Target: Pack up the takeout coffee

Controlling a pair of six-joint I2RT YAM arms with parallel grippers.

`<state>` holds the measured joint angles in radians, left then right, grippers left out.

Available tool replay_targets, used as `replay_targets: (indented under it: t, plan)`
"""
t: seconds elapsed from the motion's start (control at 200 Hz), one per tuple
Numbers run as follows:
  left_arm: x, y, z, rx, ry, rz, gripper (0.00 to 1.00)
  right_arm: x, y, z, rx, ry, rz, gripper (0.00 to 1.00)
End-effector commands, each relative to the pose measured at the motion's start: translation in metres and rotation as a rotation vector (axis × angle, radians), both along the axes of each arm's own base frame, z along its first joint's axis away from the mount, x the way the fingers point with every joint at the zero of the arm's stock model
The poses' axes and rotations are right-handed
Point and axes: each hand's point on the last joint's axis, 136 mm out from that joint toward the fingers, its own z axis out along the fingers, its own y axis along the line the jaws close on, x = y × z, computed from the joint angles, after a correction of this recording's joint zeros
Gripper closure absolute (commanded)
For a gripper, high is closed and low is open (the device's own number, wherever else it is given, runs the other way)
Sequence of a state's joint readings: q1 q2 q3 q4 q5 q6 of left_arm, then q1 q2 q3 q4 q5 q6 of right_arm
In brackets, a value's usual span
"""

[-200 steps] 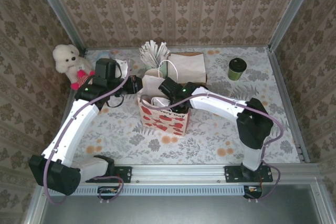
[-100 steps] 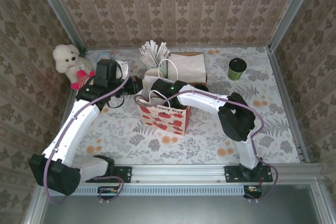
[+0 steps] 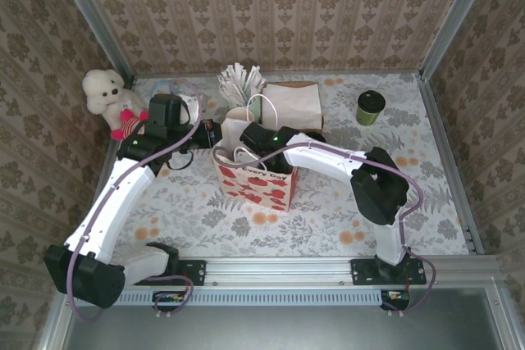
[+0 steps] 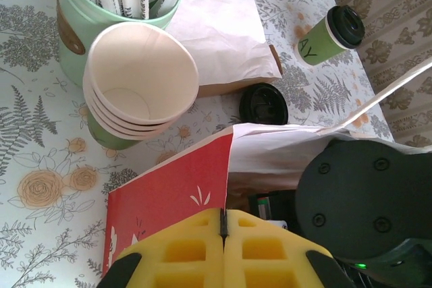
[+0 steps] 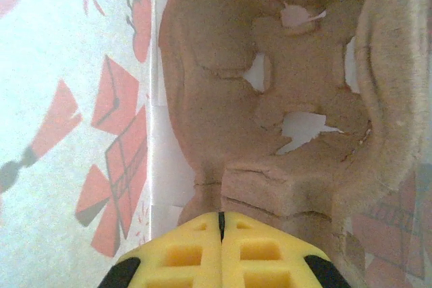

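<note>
Judging the risk, we think the right gripper [image 5: 221,228], jaws closed deep inside the paper bag [image 3: 256,188] above the pulp carrier [image 5: 270,99], could snag a wall and topple the bag on withdrawal. The left gripper [image 4: 223,228], also closed, sits at the rim; whether it pinches paper we cannot tell. The takeout coffee [image 3: 371,107] stands well apart, far right on the table [image 3: 328,202]. We count one coffee, one printed bag, one carrier, one black lid [image 4: 263,104], and one stack of about four cups [image 4: 138,75].

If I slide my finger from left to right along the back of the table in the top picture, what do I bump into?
White plush toy → bunch of white straws → flat brown paper bag → takeout coffee.
</note>
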<state>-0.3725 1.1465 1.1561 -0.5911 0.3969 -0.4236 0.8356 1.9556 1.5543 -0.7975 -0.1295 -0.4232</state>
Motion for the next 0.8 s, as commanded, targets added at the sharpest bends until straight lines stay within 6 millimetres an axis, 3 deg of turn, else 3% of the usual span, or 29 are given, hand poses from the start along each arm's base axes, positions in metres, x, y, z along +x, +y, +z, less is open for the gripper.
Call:
replay_targets:
  t: [0.0,0.175,0.31,0.42,0.495,0.585,0.795]
  plan:
    - [-0.004,0.003,0.003,-0.004,-0.011,0.016,0.98,-0.007,-0.004,-0.015,-0.006,0.035,-0.010,1.00]
    - [-0.004,0.004,-0.001,0.000,0.000,0.017,0.98,0.000,-0.013,-0.036,-0.098,0.038,-0.046,1.00]
    - [-0.003,0.001,-0.003,-0.014,0.014,0.014,0.98,0.013,-0.010,-0.029,-0.077,-0.032,-0.055,1.00]
    - [-0.002,0.000,-0.003,-0.020,0.015,0.013,0.98,0.035,-0.006,-0.021,-0.039,-0.153,-0.117,1.00]
    - [-0.001,0.000,-0.004,-0.017,0.020,0.014,0.98,0.038,-0.004,-0.013,-0.015,-0.181,-0.119,1.00]
    - [0.000,0.000,-0.005,-0.020,0.034,0.016,0.98,0.027,-0.001,-0.002,0.019,-0.150,-0.072,1.00]
    - [0.000,0.000,0.000,-0.030,0.039,0.014,0.98,-0.012,0.008,0.013,0.101,0.008,0.045,0.87]
